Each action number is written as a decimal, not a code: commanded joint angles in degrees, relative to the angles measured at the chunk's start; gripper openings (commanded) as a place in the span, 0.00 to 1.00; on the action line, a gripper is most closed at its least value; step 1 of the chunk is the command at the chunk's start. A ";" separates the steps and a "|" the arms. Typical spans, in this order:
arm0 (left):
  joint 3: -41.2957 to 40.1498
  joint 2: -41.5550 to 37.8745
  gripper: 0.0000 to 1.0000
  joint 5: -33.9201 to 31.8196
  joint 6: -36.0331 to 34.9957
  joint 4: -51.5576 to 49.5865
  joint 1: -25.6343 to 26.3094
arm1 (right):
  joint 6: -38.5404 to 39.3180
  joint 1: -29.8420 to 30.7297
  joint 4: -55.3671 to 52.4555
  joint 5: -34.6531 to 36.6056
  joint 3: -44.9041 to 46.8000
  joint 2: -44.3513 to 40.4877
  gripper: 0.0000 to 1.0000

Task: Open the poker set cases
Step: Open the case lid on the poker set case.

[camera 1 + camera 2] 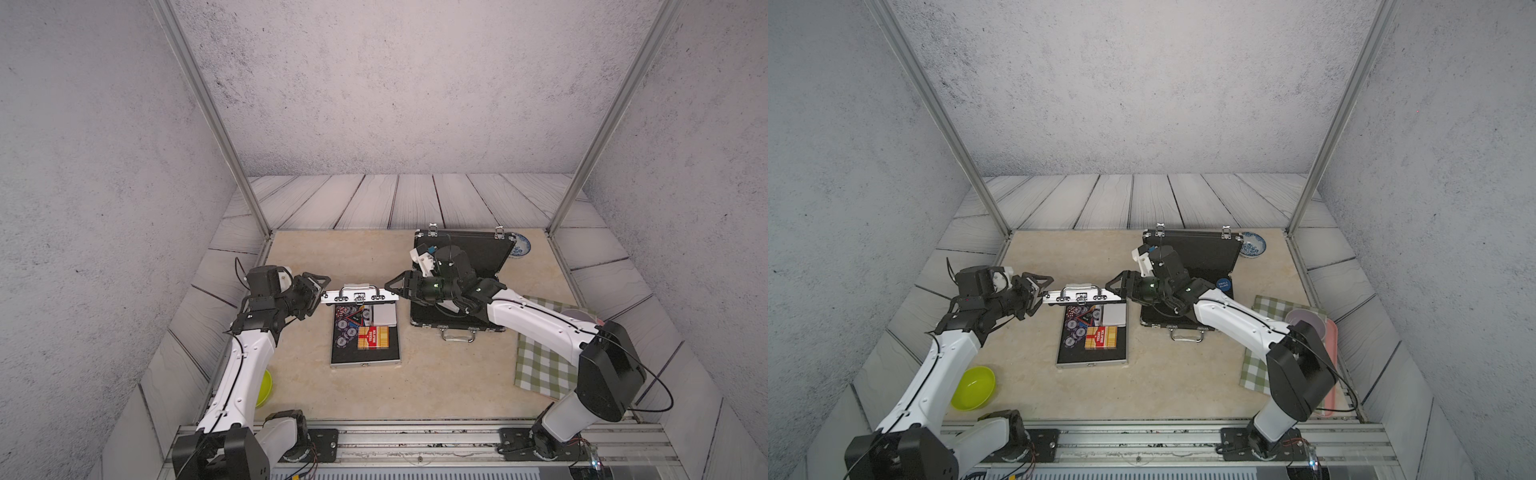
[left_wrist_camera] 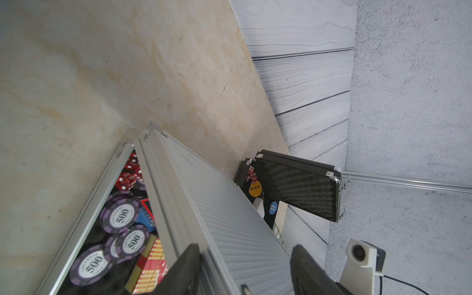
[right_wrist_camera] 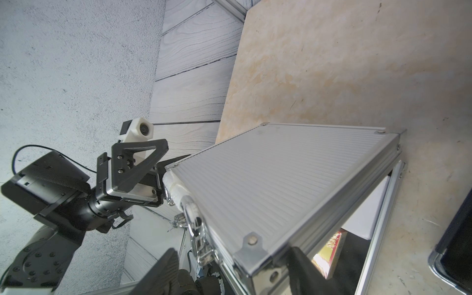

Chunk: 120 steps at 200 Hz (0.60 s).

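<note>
A lime bowl (image 1: 973, 387), a blue-patterned plate (image 1: 1253, 244) and a green checked cloth (image 1: 540, 365) lie well apart.

We place the smaller case (image 1: 382, 355) in the middle of the table (image 1: 449, 386), with the larger case (image 1: 486, 253) to its right (and farther back). A dish (image 1: 521, 245) lies behind the larger case, a cloth (image 1: 540, 365) at far right and a bowl (image 1: 973, 387) at front left.

Both top views looked down from high above the silver case (image 1: 365, 356); both wrist views faced its lid (image 2: 229, 217) closely, from opposite ends.

Beige marbled tabletop (image 1: 449, 374) under silver case (image 1: 374, 354), black case (image 1: 490, 249), green bowl (image 1: 973, 386), checked cloth (image 1: 540, 365), blue-patterned plate (image 1: 521, 245)
</note>
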<state>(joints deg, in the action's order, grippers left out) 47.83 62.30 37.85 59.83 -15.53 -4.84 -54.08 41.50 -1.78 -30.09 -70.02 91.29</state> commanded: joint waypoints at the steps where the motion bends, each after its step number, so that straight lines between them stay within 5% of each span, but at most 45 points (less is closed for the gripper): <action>1: 3.00 -0.28 0.59 11.20 3.83 5.10 1.67 | -4.38 1.75 7.10 -9.32 -3.18 1.04 0.68; 120: 7.74 7.65 0.63 11.51 7.19 9.86 1.64 | -12.31 -5.40 8.99 -11.84 -6.36 6.17 0.72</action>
<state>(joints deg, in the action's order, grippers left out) 53.01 69.45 39.81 65.08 -9.41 -5.04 -65.54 35.81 4.05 -37.69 -73.32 95.26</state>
